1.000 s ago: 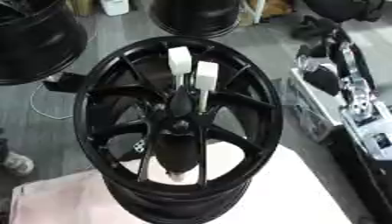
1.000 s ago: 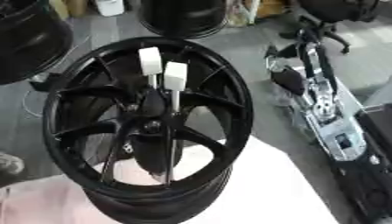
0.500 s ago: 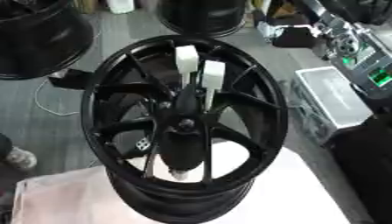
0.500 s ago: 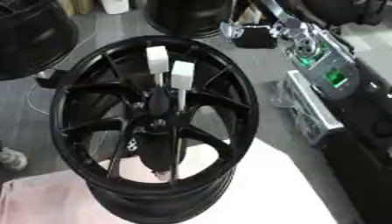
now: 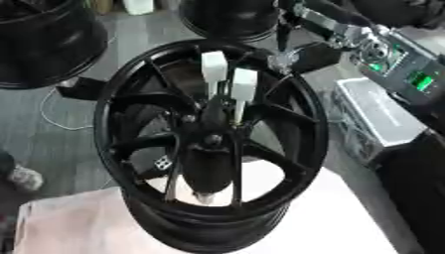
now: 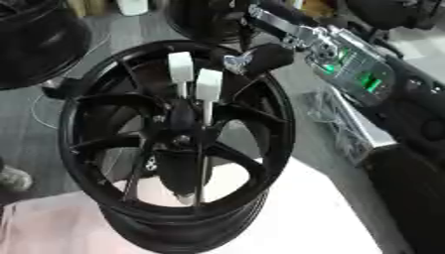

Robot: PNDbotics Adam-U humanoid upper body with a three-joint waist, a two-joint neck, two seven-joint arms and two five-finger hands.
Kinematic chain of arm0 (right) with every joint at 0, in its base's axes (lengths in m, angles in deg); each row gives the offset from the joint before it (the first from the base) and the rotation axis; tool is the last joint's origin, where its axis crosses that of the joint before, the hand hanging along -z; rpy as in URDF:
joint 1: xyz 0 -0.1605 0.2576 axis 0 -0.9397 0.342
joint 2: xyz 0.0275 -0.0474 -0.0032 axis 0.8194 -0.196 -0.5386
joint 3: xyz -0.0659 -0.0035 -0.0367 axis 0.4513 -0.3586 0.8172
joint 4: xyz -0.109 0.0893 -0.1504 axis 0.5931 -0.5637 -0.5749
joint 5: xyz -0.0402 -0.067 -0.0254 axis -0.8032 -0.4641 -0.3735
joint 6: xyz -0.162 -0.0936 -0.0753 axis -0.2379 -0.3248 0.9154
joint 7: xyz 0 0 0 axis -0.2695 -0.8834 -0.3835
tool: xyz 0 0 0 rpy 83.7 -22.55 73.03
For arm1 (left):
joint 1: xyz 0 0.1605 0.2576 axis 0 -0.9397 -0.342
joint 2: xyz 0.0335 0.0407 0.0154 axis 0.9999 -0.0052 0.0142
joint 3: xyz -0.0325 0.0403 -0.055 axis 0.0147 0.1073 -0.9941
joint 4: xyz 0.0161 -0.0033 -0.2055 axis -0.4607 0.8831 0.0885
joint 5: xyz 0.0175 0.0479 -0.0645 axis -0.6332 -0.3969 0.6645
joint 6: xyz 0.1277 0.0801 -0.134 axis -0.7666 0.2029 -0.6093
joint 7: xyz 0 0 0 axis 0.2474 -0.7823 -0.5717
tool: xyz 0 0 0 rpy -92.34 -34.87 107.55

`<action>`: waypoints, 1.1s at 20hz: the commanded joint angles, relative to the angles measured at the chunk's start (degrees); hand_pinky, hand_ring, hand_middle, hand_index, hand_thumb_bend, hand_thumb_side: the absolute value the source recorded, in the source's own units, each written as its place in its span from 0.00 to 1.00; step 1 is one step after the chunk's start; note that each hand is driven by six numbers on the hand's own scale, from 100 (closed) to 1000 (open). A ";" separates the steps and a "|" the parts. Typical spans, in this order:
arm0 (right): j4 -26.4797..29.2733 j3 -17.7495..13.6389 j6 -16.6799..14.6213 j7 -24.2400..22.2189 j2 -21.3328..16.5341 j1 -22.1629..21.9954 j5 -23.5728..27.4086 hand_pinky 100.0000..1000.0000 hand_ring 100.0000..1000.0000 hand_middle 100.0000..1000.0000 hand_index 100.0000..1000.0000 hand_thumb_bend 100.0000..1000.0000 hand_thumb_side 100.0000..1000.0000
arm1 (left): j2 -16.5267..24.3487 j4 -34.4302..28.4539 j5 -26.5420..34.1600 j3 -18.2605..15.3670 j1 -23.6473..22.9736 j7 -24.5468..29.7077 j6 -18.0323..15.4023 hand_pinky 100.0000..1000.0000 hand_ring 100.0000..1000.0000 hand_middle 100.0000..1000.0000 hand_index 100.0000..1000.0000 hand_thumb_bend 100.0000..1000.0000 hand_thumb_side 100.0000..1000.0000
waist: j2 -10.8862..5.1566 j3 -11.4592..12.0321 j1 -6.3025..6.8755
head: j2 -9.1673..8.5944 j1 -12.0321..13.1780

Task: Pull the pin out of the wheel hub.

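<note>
Two white blocky pins (image 5: 228, 80) stand in the hub of a glossy black spoked wheel (image 5: 211, 144) on pale cloth (image 5: 69, 223). Right hand (image 6: 252, 58) hovers at the far rim, fingers unreadable.

One wheel hub (image 5: 211, 149) stands just below the fingers (image 6: 246, 58) of the one hand (image 6: 260, 55) in view; two white pins (image 5: 215, 67) (image 5: 243, 85) rise from it — both beside those fingers; two more black rims (image 5: 39, 44) (image 5: 228, 20) lie beyond.
</note>
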 commanded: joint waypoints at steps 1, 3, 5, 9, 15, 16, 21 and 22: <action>-1.04 -0.42 0.16 -3.17 -0.52 1.60 -1.36 0.40 0.33 0.75 0.94 0.28 0.46 | 1.13 -0.83 -0.22 -0.02 0.45 0.23 -0.13 0.56 0.58 0.63 0.75 0.45 0.85 | -0.86 0.00 0.08 | 0.12 0.09; -1.75 -0.62 0.26 -5.15 -0.02 2.13 -2.11 0.39 0.33 0.75 0.94 0.30 0.47 | 1.12 -0.80 -0.23 -0.01 0.42 0.27 -0.13 0.56 0.58 0.63 0.75 0.45 0.85 | -0.88 0.00 0.08 | 0.09 0.13; -2.41 -0.90 0.44 -7.22 0.50 2.67 -2.70 0.37 0.32 0.75 0.94 0.30 0.47 | 1.12 -0.77 -0.24 -0.01 0.41 0.30 -0.12 0.56 0.58 0.63 0.75 0.45 0.85 | -0.89 -0.02 0.09 | 0.03 0.09; -3.63 -1.62 0.97 -11.15 1.40 3.77 -3.91 0.35 0.31 0.74 0.94 0.31 0.48 | 1.11 -0.72 -0.26 0.04 0.41 0.40 -0.11 0.56 0.58 0.63 0.75 0.45 0.85 | -0.90 -0.03 0.11 | 0.26 0.12; -5.04 -3.03 1.59 -16.54 2.23 4.80 -5.40 0.34 0.31 0.75 0.94 0.32 0.49 | 1.12 -0.69 -0.30 0.00 0.38 0.42 -0.13 0.56 0.58 0.63 0.75 0.45 0.85 | -0.89 0.13 0.19 | 0.37 0.25; -5.23 -3.29 1.67 -17.37 2.34 4.93 -5.60 0.34 0.31 0.75 0.94 0.32 0.49 | 1.12 -0.69 -0.29 -0.01 0.38 0.42 -0.13 0.57 0.58 0.63 0.75 0.45 0.85 | -0.89 0.12 0.21 | 0.38 0.25; -5.43 -5.84 2.05 -25.98 2.84 5.99 -6.15 0.33 0.30 0.74 0.93 0.33 0.50 | 1.10 -0.65 -0.30 -0.05 0.28 0.45 -0.11 0.57 0.58 0.63 0.75 0.45 0.85 | -0.94 -0.04 0.20 | 0.40 0.38; -5.32 -6.31 2.12 -27.64 2.87 6.12 -6.15 0.33 0.30 0.74 0.93 0.33 0.50 | 1.10 -0.64 -0.32 -0.07 0.25 0.44 -0.11 0.57 0.58 0.63 0.75 0.45 0.85 | -0.95 -0.05 0.18 | 0.40 0.39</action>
